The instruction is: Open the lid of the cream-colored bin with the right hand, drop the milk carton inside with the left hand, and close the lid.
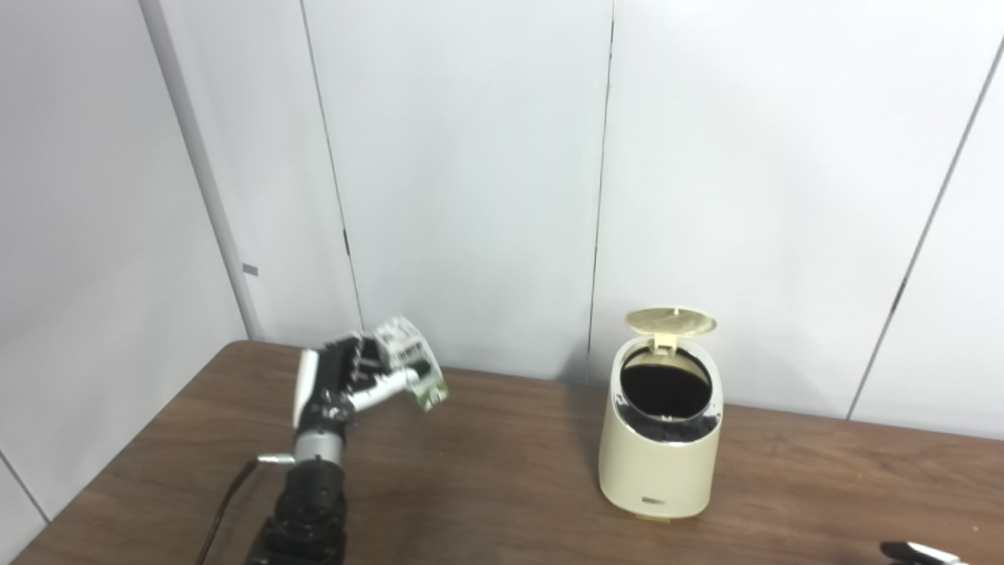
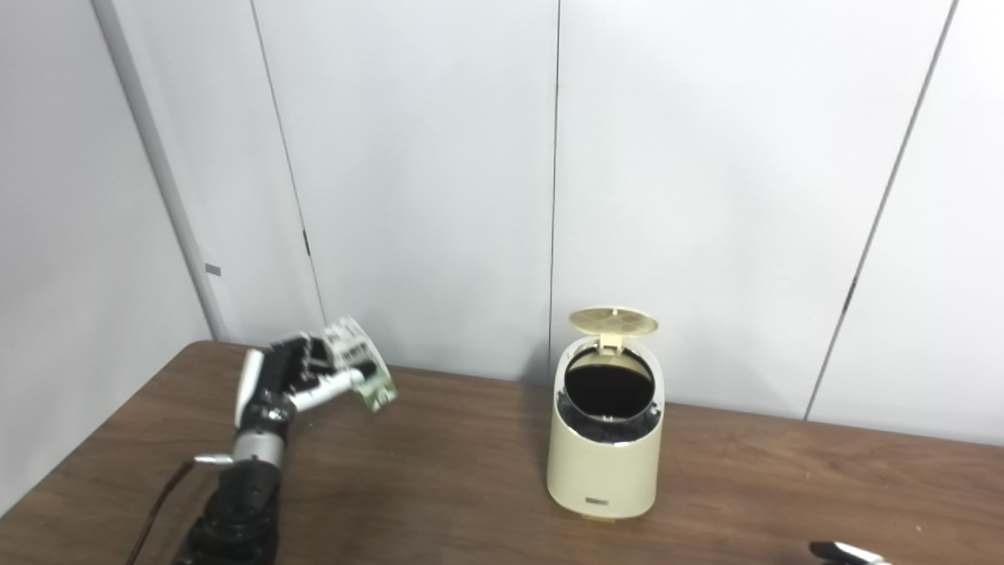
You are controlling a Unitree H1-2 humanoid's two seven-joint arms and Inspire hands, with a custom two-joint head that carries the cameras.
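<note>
The cream-colored bin (image 1: pixel 657 463) stands on the brown table (image 1: pixel 486 486), right of centre. Its round lid (image 1: pixel 671 320) is tipped up at the back, and the dark opening (image 1: pixel 665 388) with a black liner shows. My left hand (image 1: pixel 353 380) is raised above the table's left side, shut on a white and green milk carton (image 1: pixel 412 361) that tilts to the right. The carton hangs well to the left of the bin, at about the height of its opening. Only a sliver of my right hand (image 1: pixel 922 553) shows at the bottom right corner, low and clear of the bin.
Grey wall panels (image 1: pixel 471 157) close off the back of the table. A dark cable (image 1: pixel 223 502) runs along my left forearm. Bare wood lies between the hand and the bin (image 2: pixel 604 451).
</note>
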